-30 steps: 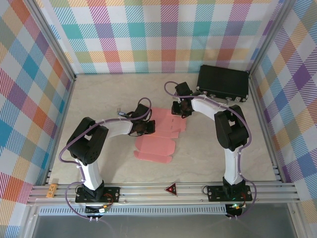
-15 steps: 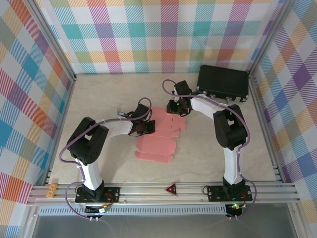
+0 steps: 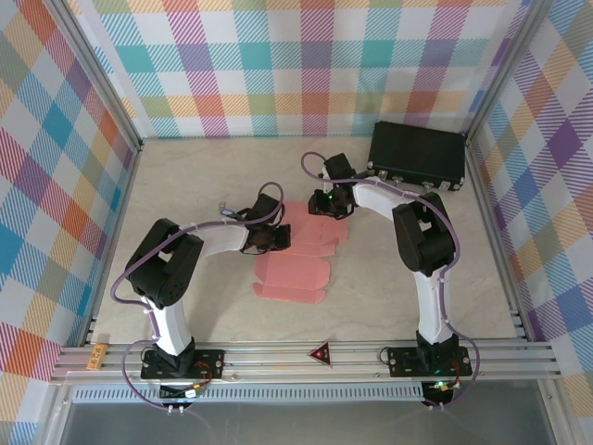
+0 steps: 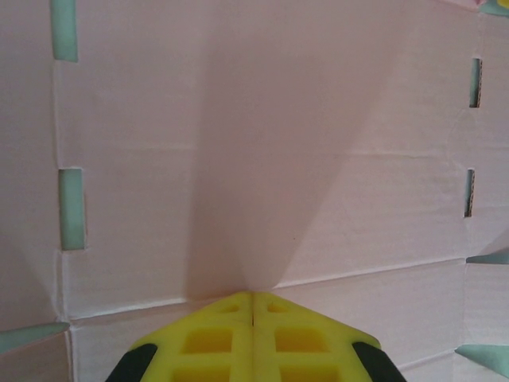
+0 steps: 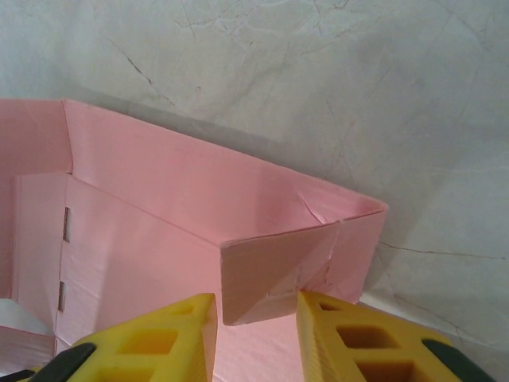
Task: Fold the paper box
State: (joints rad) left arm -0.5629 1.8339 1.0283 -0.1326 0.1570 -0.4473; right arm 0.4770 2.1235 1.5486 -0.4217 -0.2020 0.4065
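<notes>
The paper box (image 3: pixel 296 273) sits in the middle of the desk (image 3: pixel 185 185), so pin its flat panel with your left gripper (image 4: pixel 253 306) (jaws together) and let your right gripper (image 5: pixel 256 306), jaws apart around the corner flap (image 5: pixel 274 274), nudge it inward gently or the wall (image 5: pixel 199 179) buckles.

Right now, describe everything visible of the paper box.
The box is a salmon-pink die-cut cardboard sheet with creases, slots and notched flaps, lying mostly flat on the table. Its far edge is folded up into a wall with one corner flap turned inward. The shut left claw touches a panel; the right claw straddles that flap.
</notes>
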